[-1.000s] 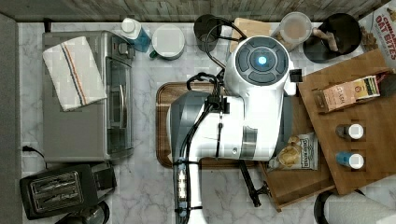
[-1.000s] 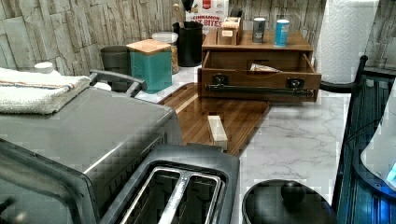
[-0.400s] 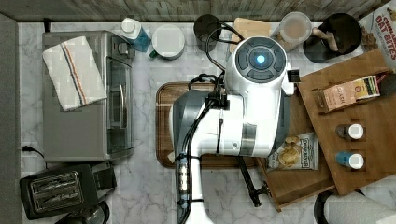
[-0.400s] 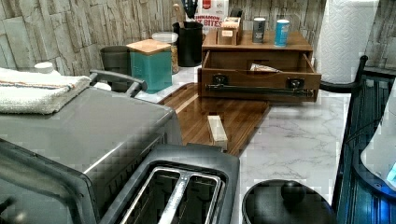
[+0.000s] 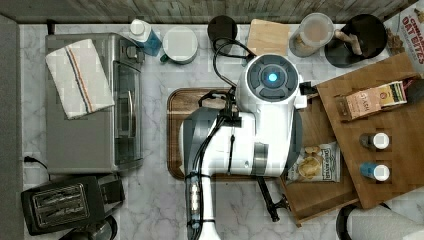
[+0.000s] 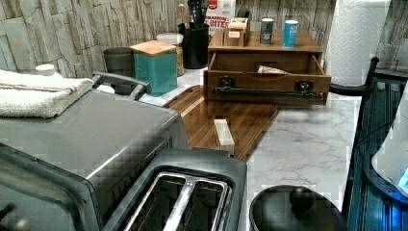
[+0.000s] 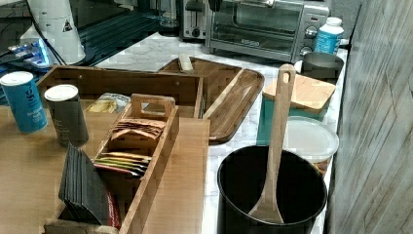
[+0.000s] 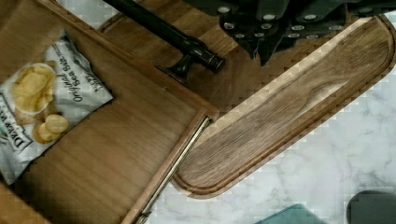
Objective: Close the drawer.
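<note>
Brown wooden drawer [image 6: 267, 77] stands pulled out, its bar handle [image 8: 168, 35] running crosswise just beside the claw [image 8: 275, 35]. Claw's state: closed.

White-grey arm [image 5: 250, 135], blue light, black cables.

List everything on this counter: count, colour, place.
drawer: one, brown, pulled open under the cabinet top
chip bag: one, white, lying in the drawer
serving tray: one, dark brown, in front of the drawer
wooden block: one, pale, on the tray
shakers: two, one dark and one blue, on the cabinet top
tea box: one, tan, on the cabinet top
toaster oven: one, silver, the top view's left
towel: one, white and striped, on the toaster oven
toaster: one, black, beside the toaster oven
canister: one, teal, by the wall
utensil pot: one, black, holding a wooden spoon
arm: one, white, over the tray
pincer: one, dark, near the drawer handle
</note>
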